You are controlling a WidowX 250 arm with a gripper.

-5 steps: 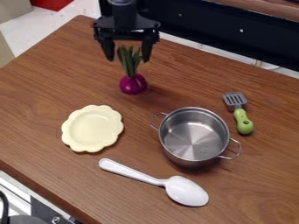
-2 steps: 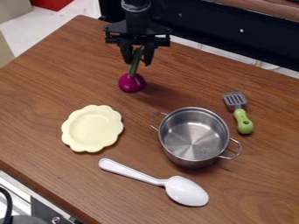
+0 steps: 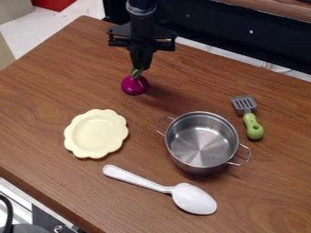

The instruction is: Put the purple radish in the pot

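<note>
One brown wooden table (image 3: pixel 45 91) stands before us, a dark panel (image 3: pixel 213 27) beyond it, pale floor (image 3: pixel 54 22) at far left. Across from the steel pot (image 3: pixel 200 141), the purple radish (image 3: pixel 135 85) is just below the black gripper (image 3: pixel 141 66), whose fingers pinch together on its green leaves (image 3: pixel 137 72).

The robot arm (image 3: pixel 140 22) is black in the part which is seen. Near the top it has a rounded collar (image 3: pixel 141 8), where a pale grey shine lies along the curve. Below this, the body is narrower and dark, almost like a column. The gripper (image 3: pixel 140 68) is also black, with a wide, flat crosspiece (image 3: pixel 119 42) whose outer ends are blocky. Its two fingers (image 3: pixel 136 57) are dark and slim, and they become narrower toward the tips.
</note>
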